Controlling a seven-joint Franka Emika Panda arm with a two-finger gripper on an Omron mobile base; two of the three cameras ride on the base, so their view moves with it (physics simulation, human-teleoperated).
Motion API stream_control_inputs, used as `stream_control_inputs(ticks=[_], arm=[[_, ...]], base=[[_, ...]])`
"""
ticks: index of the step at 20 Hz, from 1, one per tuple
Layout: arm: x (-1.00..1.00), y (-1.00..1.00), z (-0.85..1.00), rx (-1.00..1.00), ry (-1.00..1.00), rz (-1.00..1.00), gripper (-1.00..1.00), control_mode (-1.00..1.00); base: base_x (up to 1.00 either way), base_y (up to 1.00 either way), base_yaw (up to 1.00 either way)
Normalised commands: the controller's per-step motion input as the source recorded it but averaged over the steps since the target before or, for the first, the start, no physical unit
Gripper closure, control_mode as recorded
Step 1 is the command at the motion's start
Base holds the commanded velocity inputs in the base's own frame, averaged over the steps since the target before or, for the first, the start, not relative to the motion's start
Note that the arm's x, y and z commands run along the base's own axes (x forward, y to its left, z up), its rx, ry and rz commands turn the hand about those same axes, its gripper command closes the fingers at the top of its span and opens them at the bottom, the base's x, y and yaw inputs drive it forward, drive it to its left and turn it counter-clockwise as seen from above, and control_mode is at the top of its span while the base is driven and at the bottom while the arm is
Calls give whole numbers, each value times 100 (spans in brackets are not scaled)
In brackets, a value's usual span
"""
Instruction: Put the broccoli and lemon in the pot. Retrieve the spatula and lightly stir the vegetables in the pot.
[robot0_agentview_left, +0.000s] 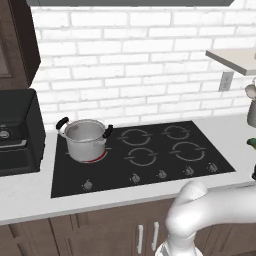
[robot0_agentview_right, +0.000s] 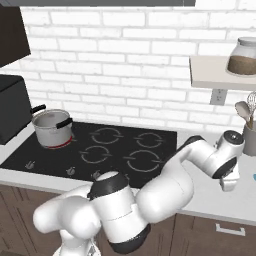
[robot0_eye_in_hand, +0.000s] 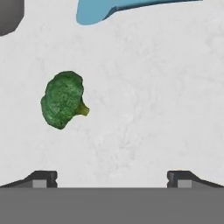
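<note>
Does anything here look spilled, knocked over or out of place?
Nothing looks spilled or damaged. The one oddity: the broccoli lies loose on the bare white counter, near the light-blue spatula, below the open hand. The pot stands upright on the stove.

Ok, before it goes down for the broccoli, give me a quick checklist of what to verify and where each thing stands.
1. Gripper open: ok, fingertips stand wide apart.
2. Gripper empty: ok.
3. Broccoli free on the counter: ok, nothing touches it.
4. Broccoli centred between the fingertips: not ok, it sits off to the left in the hand view.
5. Pot uncovered on the stove: ok.
6. Spatula apart from the broccoli: ok.
</note>
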Motion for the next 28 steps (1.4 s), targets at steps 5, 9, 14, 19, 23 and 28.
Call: stream_control_inputs(ticks=[5,9,14,19,23,28], arm=[[29,0,-34,1,-1,-4,-100,-100],[33,0,-4,0,-13,-4,-100,-100],[25,-8,-3,0,-9,-5,-100,-100],[18,-19,-16,0,-1,-7,-100,-100],[21,-18,-13,2,0,-7,-100,-100],[25,-18,-8,3,0,-6,-100,-100]], base=[[0,0,0],[0,0,0],[0,0,0],[0,0,0],[0,0,0],[0,0,0]])
